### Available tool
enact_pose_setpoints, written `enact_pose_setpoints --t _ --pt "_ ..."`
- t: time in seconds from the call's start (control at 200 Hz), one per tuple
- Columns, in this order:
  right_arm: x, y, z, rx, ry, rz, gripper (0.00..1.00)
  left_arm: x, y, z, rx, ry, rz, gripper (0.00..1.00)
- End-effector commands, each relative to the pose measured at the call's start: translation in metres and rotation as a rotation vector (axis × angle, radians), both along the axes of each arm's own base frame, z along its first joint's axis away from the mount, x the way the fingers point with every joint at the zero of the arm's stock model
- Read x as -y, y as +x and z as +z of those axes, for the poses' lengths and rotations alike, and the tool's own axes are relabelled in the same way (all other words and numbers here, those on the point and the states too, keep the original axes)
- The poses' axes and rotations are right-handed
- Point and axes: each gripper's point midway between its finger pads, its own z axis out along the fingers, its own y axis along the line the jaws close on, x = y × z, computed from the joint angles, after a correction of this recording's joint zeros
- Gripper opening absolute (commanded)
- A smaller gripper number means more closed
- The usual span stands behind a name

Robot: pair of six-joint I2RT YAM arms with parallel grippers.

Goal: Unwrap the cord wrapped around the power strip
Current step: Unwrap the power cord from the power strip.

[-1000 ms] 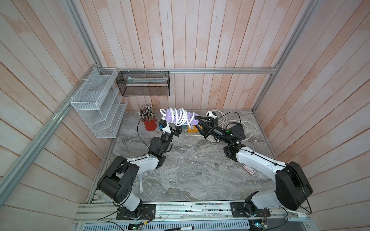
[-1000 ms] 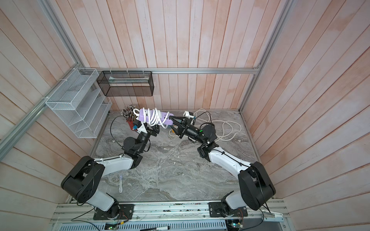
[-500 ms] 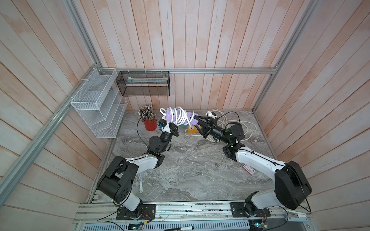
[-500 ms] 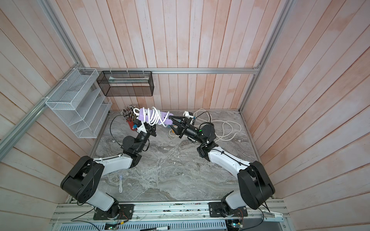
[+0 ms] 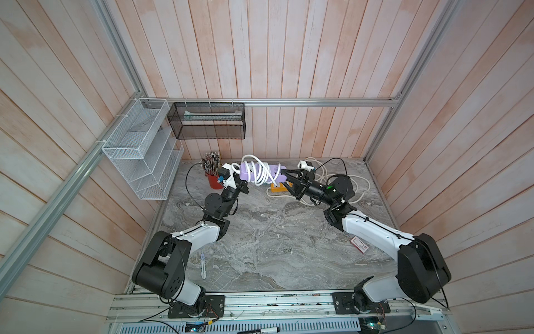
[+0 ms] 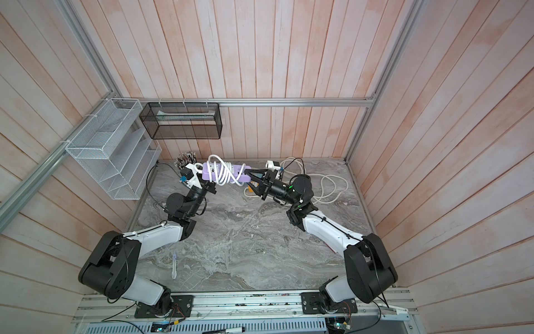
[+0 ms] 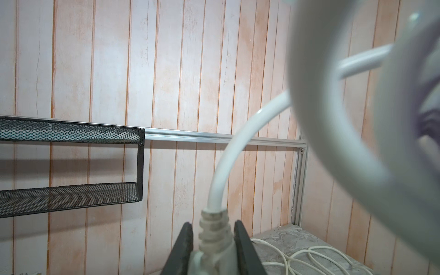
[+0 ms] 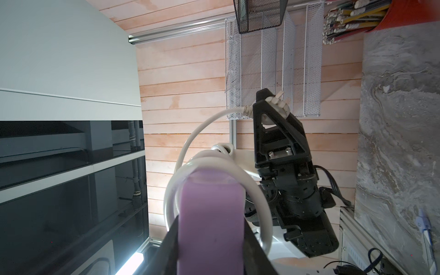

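**Power Strip Held Between Both Arms**

The right end effector pinches one end of the purple power strip, which is held clear of the surface. The white cord loops around it (several turns). The left end effector is clamped on the cord's plug.

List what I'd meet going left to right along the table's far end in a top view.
white mesh rack → red pencil cup → left gripper → purple power strip → right gripper → loose white cable
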Motion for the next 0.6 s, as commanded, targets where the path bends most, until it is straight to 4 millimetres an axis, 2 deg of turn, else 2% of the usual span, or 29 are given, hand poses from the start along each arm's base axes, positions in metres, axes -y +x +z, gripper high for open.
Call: enact_pose_setpoints --t 0.0,0.35,0.595 --pt "0.013 -0.020 0.024 0.130 0.014 0.026 0.24 -0.002 0.000 0.015 0.003 -0.003 -0.032 0.10" --pt "0.017 -0.021 -0.001 0.140 -0.117 0.054 0.24 -0.014 0.006 0.027 0.007 0.027 -0.037 0.14" --pt "0.017 -0.021 -0.010 0.148 -0.176 0.065 0.23 -0.017 0.009 0.031 0.014 0.052 -0.036 0.14"
